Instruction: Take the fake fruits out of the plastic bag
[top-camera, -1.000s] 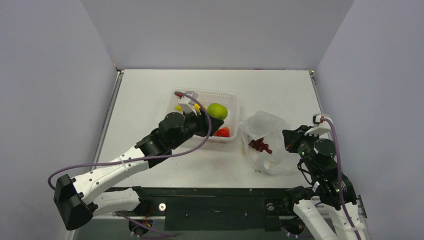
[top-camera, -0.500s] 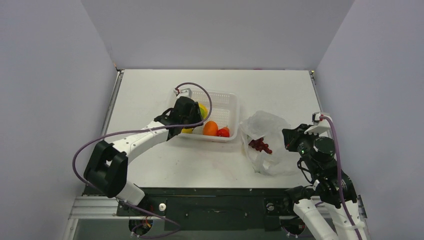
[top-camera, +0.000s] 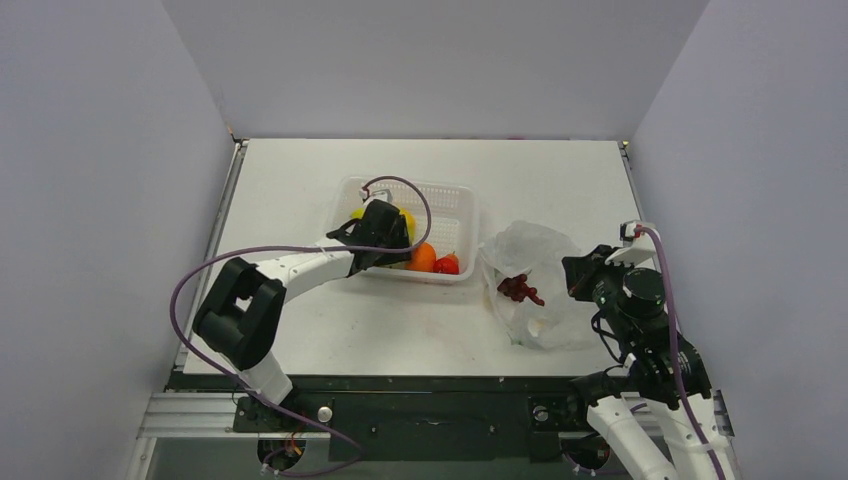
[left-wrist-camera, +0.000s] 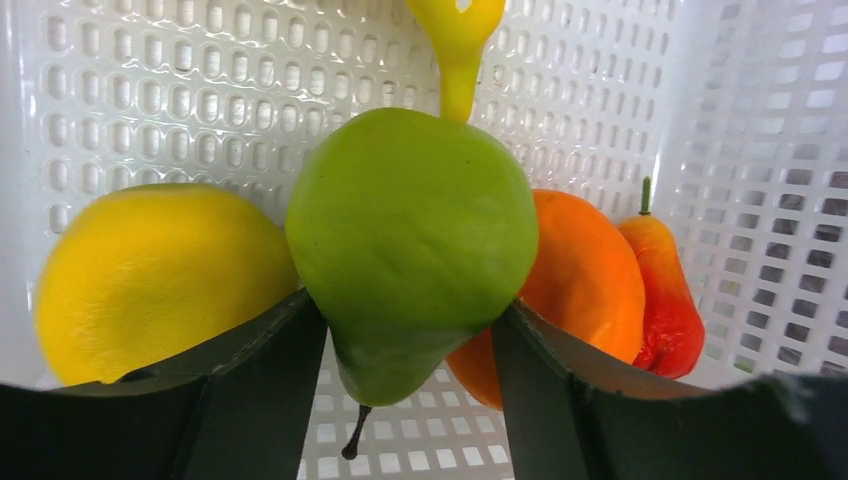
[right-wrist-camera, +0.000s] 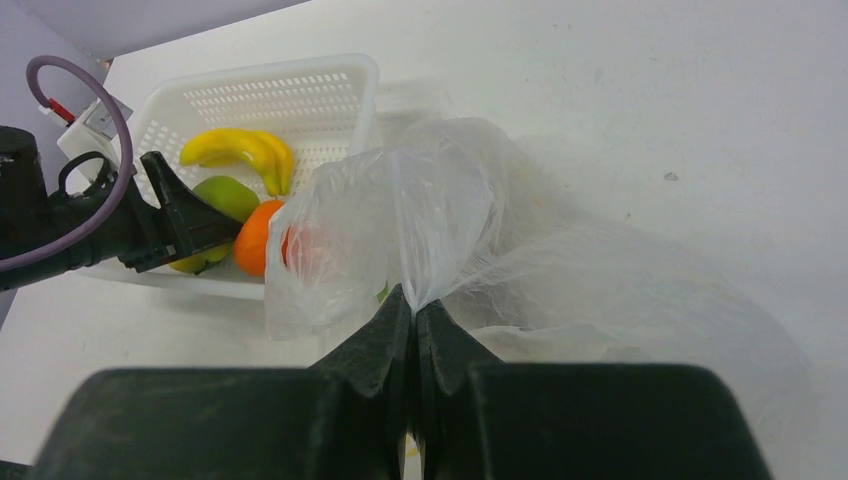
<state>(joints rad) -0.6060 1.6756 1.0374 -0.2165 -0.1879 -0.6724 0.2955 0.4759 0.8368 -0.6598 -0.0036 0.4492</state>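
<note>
Jaws of left gripper (left-wrist-camera: 405, 305) are opening around the glossy green pear (left-wrist-camera: 410, 220) inside the basket (left-wrist-camera: 750, 150). Right gripper (right-wrist-camera: 413, 300) pinches the clear, crinkly bag (right-wrist-camera: 560, 290) just beside the basket. Only the top view shows dark grapes (top-camera: 520, 291) in it.

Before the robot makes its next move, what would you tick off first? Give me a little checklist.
1. Left gripper is opening around the green pear: ok.
2. Pear sits inside the white basket walls: ok.
3. Pear clear of the yellow fruit and orange: cannot tell.
4. Right gripper pinches the plastic bag: ok.
5. Bag emptied: not ok, the grape bunch lies inside.
</note>
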